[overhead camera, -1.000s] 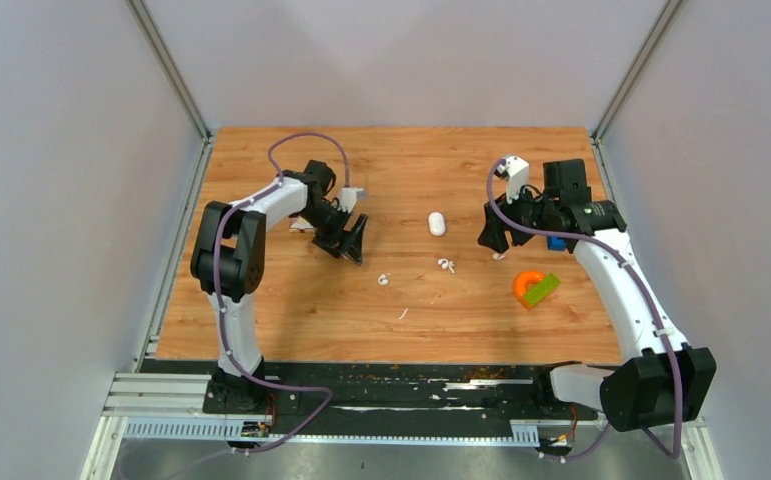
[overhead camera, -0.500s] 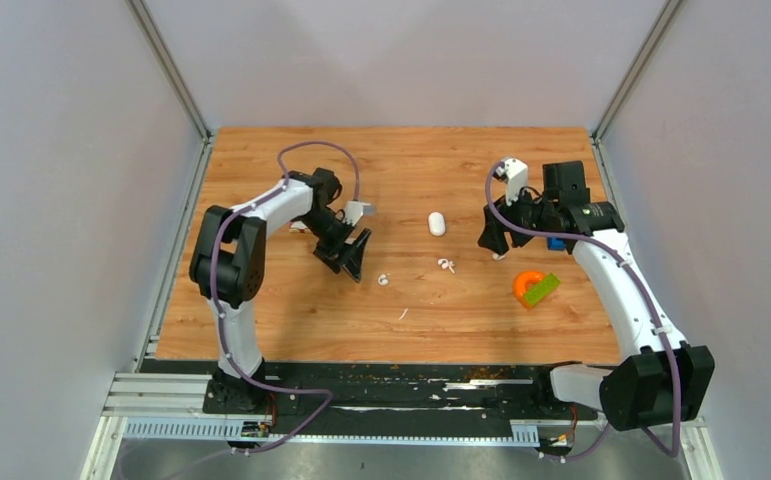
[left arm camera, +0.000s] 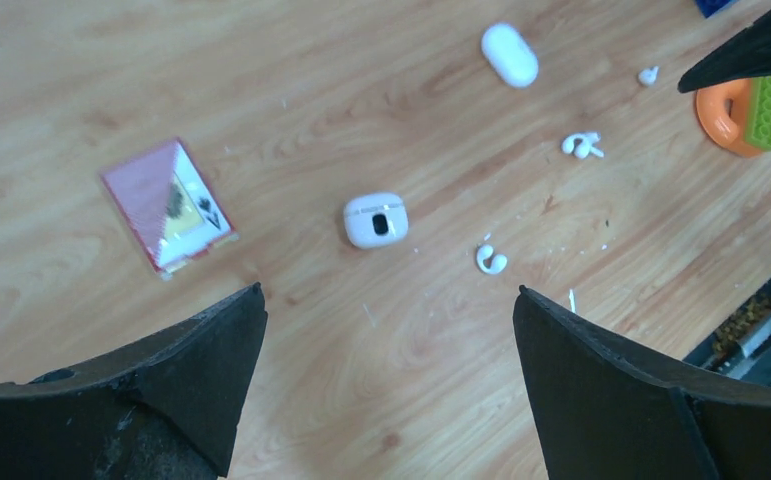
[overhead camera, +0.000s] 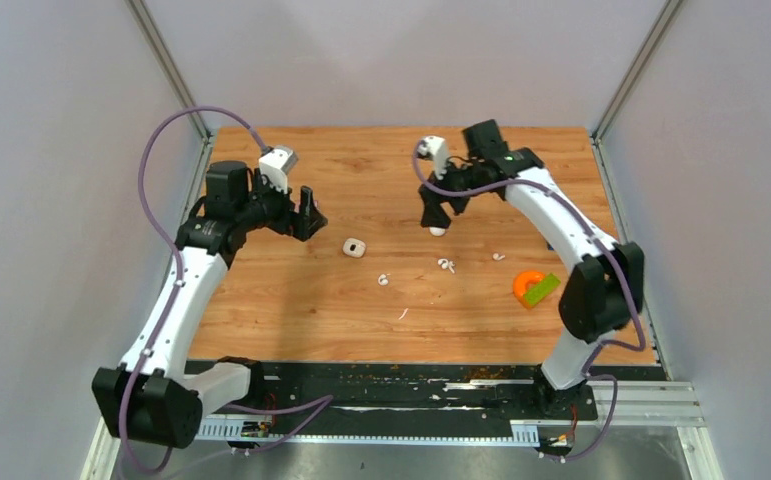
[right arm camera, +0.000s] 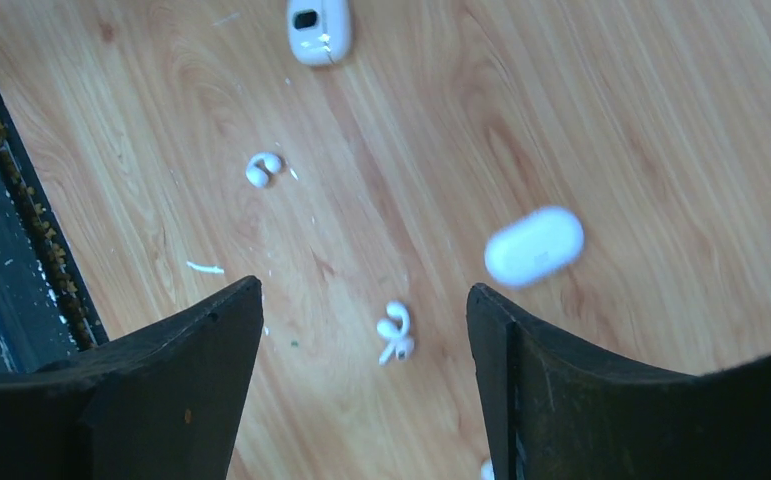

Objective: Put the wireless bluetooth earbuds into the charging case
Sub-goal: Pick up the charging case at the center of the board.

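A small white charging case with a dark slot on top lies left of the table's centre; it also shows in the left wrist view and the right wrist view. Tiny white earbuds lie apart from it: one, a touching pair, and one further right. My left gripper is open and empty, raised left of the case. My right gripper is open and empty, above the earbud pair.
A closed white oval pod lies under the right gripper. A red card lies left of the case. An orange ring with a green brick sits at the right. A thin white sliver lies nearer the front.
The left arm swung back and left, uncovering the white case. The right arm reached left, its gripper now over the oval pod. The earbuds have not moved.
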Robot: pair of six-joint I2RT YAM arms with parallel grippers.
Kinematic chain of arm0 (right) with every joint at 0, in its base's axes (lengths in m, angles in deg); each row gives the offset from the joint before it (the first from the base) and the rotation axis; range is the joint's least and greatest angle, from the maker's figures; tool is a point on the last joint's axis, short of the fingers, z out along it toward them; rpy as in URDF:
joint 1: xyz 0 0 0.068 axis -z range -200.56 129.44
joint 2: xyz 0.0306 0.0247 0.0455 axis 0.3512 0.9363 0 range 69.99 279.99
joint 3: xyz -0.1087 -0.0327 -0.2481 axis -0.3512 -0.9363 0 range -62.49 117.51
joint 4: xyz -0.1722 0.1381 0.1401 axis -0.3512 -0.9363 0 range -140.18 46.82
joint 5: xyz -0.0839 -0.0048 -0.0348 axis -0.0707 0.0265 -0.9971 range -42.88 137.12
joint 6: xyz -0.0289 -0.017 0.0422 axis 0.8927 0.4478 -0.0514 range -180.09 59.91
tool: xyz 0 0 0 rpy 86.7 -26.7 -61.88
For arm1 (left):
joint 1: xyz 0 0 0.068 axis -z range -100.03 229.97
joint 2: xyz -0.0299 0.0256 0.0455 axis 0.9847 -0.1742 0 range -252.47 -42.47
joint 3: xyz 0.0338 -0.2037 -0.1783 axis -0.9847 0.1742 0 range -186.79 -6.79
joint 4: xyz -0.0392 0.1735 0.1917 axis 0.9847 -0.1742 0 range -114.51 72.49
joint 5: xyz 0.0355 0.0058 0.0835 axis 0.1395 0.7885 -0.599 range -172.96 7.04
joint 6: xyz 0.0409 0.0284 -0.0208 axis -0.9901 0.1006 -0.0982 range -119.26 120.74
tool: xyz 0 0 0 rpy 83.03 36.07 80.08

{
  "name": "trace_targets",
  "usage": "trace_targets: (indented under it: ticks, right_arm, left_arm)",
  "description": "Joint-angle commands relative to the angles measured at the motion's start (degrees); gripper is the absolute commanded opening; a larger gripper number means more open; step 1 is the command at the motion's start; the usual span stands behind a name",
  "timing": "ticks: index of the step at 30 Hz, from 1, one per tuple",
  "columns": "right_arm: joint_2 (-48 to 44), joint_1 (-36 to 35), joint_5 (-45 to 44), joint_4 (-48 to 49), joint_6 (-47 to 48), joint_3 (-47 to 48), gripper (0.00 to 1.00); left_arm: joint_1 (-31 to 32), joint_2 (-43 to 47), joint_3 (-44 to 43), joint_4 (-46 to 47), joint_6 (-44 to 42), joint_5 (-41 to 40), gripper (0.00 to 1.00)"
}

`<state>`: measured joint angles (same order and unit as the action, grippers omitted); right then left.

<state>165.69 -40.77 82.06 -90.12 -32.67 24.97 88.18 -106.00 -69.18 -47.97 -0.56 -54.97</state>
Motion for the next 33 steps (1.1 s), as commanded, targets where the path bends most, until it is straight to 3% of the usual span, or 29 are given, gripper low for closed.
trace_targets:
  ticks: [1, 7, 14, 22, 33]
  right_arm:
    - [11.8, -7.3, -0.4, -9.6, 13.8, 12.0, 0.75]
    - [26.0, -13.9, -4.5, -8.5, 10.3, 22.9, 0.72]
    - [32.4, -19.4, -15.9, 1.5, 1.6, 26.2, 0.70]
    - [37.0, -22.6, -18.2, 3.2, -2.2, 29.4, 0.75]
    - [40.8, -23.3, -19.1, 4.7, -4.0, 29.4, 0.53]
  left_arm:
    - [-3.7, -2.4, 7.6, 1.7, 7.5, 5.1, 1.00]
    - [-12.6, 0.5, 17.4, 12.4, 17.1, 11.7, 1.00]
    - [-15.1, 2.3, 17.7, 10.4, 14.6, 10.4, 1.00]
    - [-15.2, 2.5, 19.1, 13.6, 17.2, 10.6, 1.00]
    - [-15.6, 2.9, 19.5, 13.5, 17.7, 10.1, 1.00]
